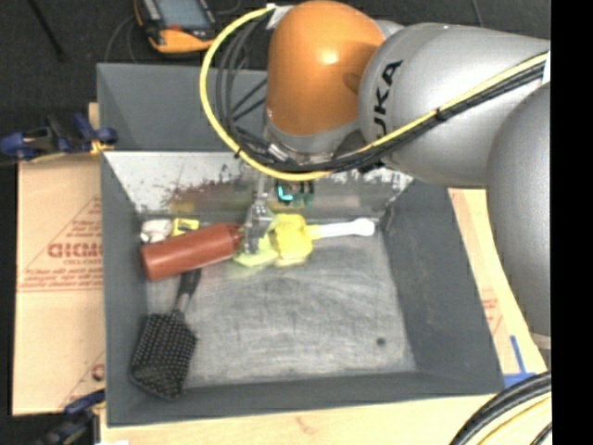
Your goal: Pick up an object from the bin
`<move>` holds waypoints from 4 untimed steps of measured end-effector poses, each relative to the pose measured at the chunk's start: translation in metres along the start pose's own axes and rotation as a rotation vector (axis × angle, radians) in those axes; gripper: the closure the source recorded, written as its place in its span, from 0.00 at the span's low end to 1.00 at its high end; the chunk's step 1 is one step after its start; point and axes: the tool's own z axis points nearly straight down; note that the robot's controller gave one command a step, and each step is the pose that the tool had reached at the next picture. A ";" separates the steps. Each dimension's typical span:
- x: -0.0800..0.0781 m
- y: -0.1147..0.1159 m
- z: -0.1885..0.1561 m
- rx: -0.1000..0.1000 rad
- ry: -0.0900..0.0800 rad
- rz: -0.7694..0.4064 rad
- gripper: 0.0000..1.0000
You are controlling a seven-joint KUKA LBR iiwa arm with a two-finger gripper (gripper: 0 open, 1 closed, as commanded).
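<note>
- Five loose things, by our count, lie in the grey metal bin (445, 295), most of them along its back wall.
- We see the arm (463, 100) coming in from the right, its orange cover (320, 58) above the back of the bin.
- We find the gripper (262, 225) low at the back wall, between the right end of a red-brown cylinder (190, 248) and a yellow block (292, 237).
- Whether the jaws are spread or pressed together we cannot tell, nor whether anything sits between them.
- We note the cylinder lying on its side, tilted slightly, left of the gripper.
- We see a white handle (350, 229) running right from the yellow block.
- A pale green scrap (248, 258) lies just under the gripper, touching the block.
- A small white and yellow piece (171, 223) sits behind the cylinder.
- A black mesh pad (162, 352) lies in the front left corner, well apart from the gripper.
</note>
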 end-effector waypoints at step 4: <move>0.000 -0.040 0.161 0.000 -0.019 -0.114 1.00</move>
